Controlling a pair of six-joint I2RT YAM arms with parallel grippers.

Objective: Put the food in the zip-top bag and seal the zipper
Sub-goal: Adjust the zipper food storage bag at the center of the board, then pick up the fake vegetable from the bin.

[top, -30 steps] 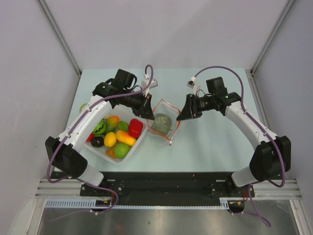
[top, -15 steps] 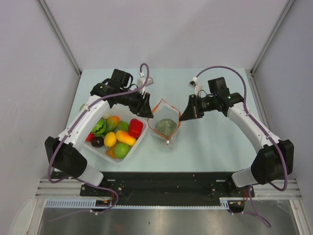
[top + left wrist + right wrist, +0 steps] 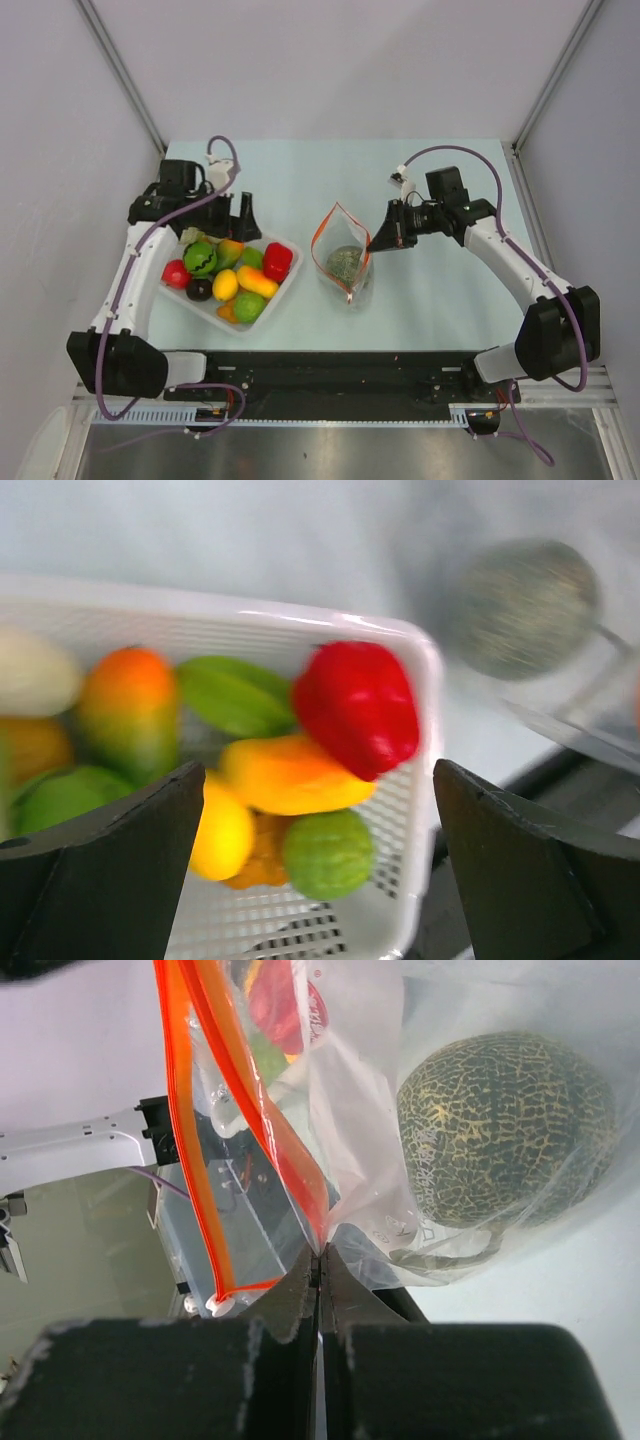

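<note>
The zip-top bag (image 3: 338, 240) stands open at mid-table, its orange-red zipper (image 3: 190, 1080) spread apart, the white end piece (image 3: 213, 1305) hanging low. The mottled grey-green ball (image 3: 347, 262) lies inside it (image 3: 505, 1125). My right gripper (image 3: 376, 243) is shut on the bag's right edge just under the zipper (image 3: 320, 1255). My left gripper (image 3: 245, 215) hangs open over the tray's far side, nothing between its fingers (image 3: 318, 870). Below it lie the bright green fruit (image 3: 328, 853) and, at the far left, the pale cabbage head (image 3: 30, 675).
A white perforated tray (image 3: 285, 290) left of the bag holds several toy fruits, among them a red pepper (image 3: 357, 705), a yellow lemon (image 3: 222, 832) and an orange-green mango (image 3: 128, 710). Grey walls close in the table's left and right sides.
My left gripper let go of the bag's left edge, opened wide and swung left over the tray. My right gripper closed on the bag's right edge; the bag settled slightly nearer.
</note>
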